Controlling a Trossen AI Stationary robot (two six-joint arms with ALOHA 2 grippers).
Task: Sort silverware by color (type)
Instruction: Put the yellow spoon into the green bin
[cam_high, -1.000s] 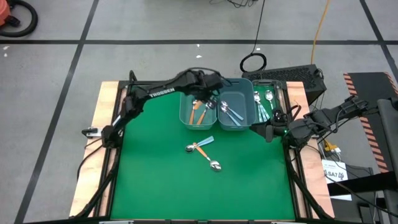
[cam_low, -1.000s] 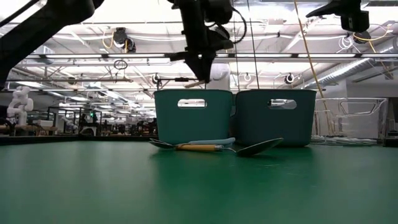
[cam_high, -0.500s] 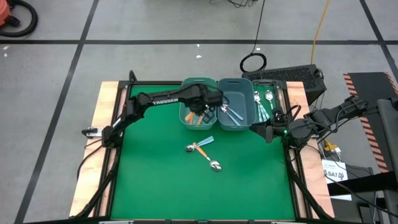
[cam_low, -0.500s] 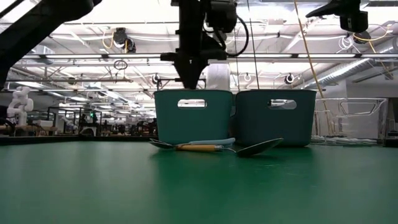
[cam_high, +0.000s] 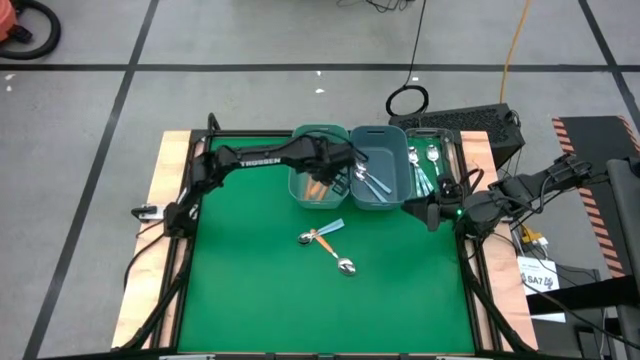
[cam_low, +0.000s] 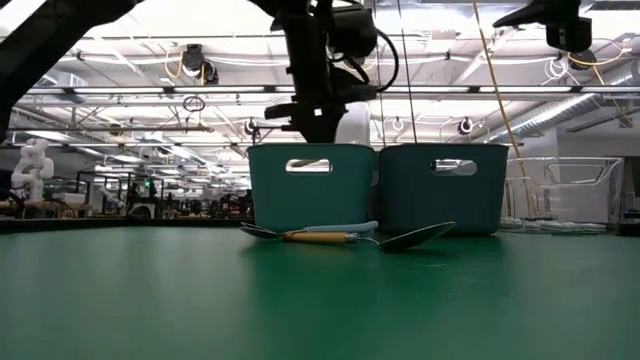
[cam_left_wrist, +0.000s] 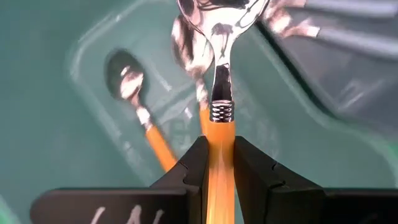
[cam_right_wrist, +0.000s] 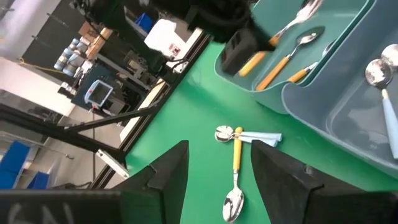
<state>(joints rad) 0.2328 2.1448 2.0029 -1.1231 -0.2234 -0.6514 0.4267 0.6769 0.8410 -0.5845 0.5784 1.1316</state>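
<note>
- The orange-handled spoon (cam_left_wrist: 221, 134) is clamped by its handle between the fingers of the left end effector (cam_high: 335, 163), bowl pointing out to the side over the left bin (cam_high: 300, 190).
- A second ago this end effector was higher up; it has since come lower over the left bin, where other orange spoons (cam_left_wrist: 142, 115) lie, so the spoon looks lined up with its own colour and ready to be let go.
- The fingers are nearly closed on the thin handle, and the spoon hangs above the bin floor, not yet resting on it.
- Two spoons (cam_high: 328, 243), one orange and one light blue, lie crossed on the green bench (cam_high: 250, 290), well apart from either arm and not yet sorted.
- The right end effector (cam_high: 432, 212) waits at the right edge of the bench with its fingers spread and empty.
</note>
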